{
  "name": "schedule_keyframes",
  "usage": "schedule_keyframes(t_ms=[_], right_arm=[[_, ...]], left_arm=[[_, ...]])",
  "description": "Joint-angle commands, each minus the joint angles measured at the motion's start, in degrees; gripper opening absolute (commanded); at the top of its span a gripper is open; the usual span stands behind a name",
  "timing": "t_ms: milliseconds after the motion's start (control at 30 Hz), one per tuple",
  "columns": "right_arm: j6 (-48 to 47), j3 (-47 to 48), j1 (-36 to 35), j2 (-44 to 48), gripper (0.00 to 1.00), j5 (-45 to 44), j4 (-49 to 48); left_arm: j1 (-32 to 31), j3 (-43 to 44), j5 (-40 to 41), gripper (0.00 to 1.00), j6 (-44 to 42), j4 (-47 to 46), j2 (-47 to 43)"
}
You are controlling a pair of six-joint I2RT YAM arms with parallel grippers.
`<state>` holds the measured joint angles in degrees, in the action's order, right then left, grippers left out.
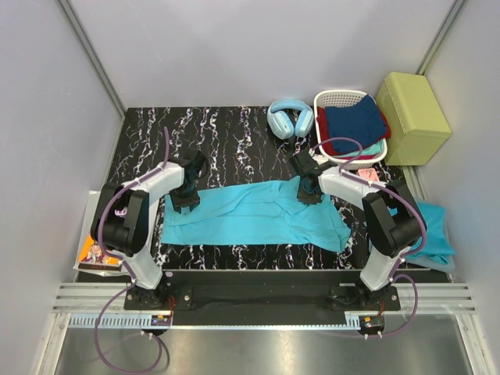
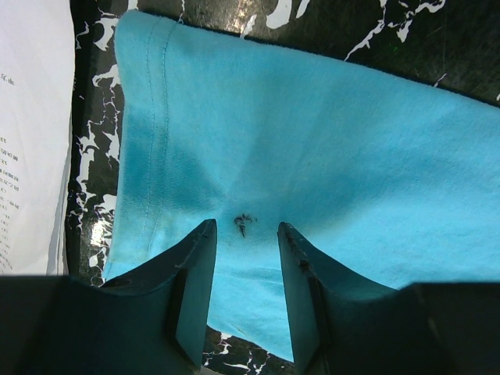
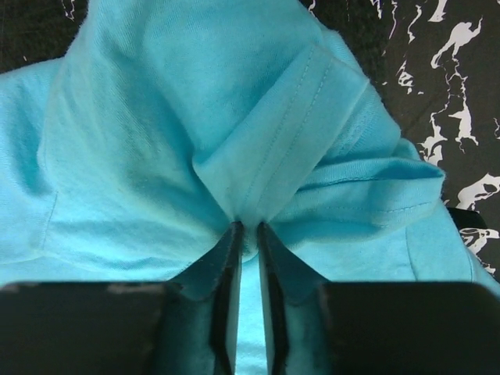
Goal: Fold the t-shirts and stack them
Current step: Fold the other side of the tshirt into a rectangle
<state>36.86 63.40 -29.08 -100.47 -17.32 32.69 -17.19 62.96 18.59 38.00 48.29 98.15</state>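
Black, white-veined table point(image 1: 234, 133): a turquoise t-shirt point(image 1: 250, 219) is spread across it, spanning from under the left gripper point(image 1: 186, 201) to under the right gripper point(image 1: 308, 195). Blue headphones point(image 1: 291, 119) are laid just beyond the right gripper, and a white basket point(image 1: 332, 95) is set further to that gripper's right.

**Three views, one shared shirt**

Top camera: high up behind the arm bases point(image 1: 148, 295), tilted down. It is a far view of the whole table point(image 1: 234, 133), with the bases at frame bottom.

Left wrist camera: very close, looking down past the left gripper point(image 2: 246, 226) at lower centre onto the turquoise shirt point(image 2: 328, 141).

Right wrist camera: closer still, with the right gripper point(image 3: 248, 228) at bottom centre and cloth nearly filling the frame.

All three show the shirt, and the wrist views cover opposite ends of it.
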Motion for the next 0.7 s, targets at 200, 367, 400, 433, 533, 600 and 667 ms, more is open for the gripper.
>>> schedule_keyframes(t_ms=[200, 367, 400, 433, 533, 600, 667], right_arm=[[0.1, 0.5, 0.3, 2.6, 0.0, -2.1, 0.9], [0.0, 1.4, -0.3, 7.3, 0.0, -5.9, 4.3], [-0.3, 1.7, -0.4, 8.0, 0.0, -6.5, 5.2], [-0.4, 2.2, -0.4, 8.9, 0.0, -7.0, 6.0], [-1.1, 2.5, -0.4, 11.6, 0.0, -8.4, 8.7], [-1.2, 2.5, -0.4, 13.3, 0.0, -8.8, 9.7], [-0.8, 2.3, -0.4, 14.2, 0.0, -8.5, 11.2]], left_arm=[[-0.5, 0.6, -0.1, 0.43, 0.7, -0.7, -0.7], [-1.1, 0.5, -0.3, 0.43, 0.8, -0.7, -0.8], [-1.2, 0.5, -0.3, 0.43, 0.8, -0.6, -0.8], [-1.3, 0.5, -0.4, 0.43, 0.9, -0.7, -0.9], [-1.5, 0.5, -0.5, 0.43, 1.0, -0.7, -0.5], [-1.8, 0.5, -0.5, 0.43, 1.2, -0.7, -0.2], [-2.1, 0.5, -0.7, 0.43, 1.3, -0.7, -0.1]])
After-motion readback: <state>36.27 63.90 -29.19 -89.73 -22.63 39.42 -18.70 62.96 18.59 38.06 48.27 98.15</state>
